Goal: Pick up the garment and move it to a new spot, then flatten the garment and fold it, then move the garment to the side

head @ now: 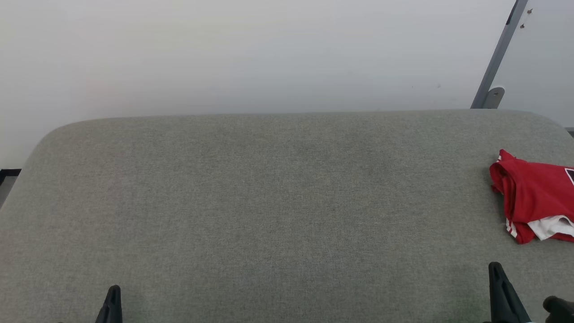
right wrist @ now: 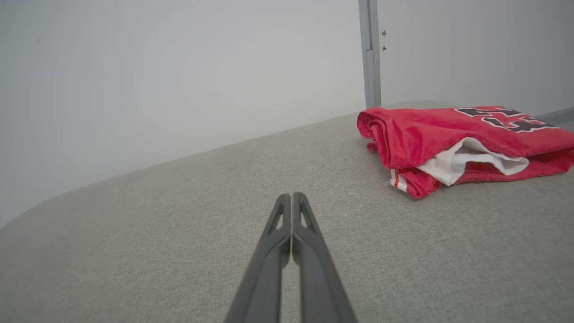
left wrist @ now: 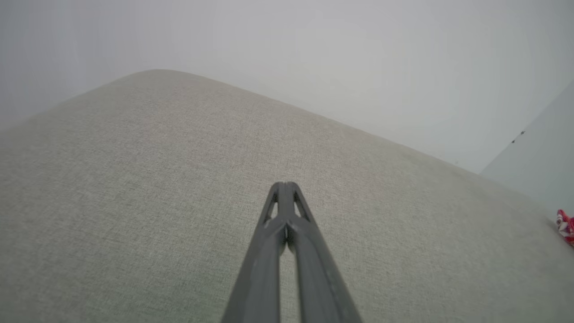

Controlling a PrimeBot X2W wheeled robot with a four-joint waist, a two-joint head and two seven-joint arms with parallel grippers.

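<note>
The garment (head: 533,197) is a red T-shirt with a white sleeve showing, folded into a bundle at the right edge of the grey fabric surface (head: 269,202). In the right wrist view the garment (right wrist: 453,134) lies ahead and to the right, black white-outlined print on top. My right gripper (right wrist: 292,195) is shut with nothing in it, short of the garment and apart from it; its tip (head: 495,265) rises at the lower right of the head view. My left gripper (left wrist: 284,184) is shut and empty over bare fabric, its tip (head: 114,288) at the lower left.
A pale wall (head: 269,54) stands behind the surface's rounded far edge. A grey metal post (head: 497,58) leans at the back right. A sliver of red and white (left wrist: 565,224) shows at the far right of the left wrist view.
</note>
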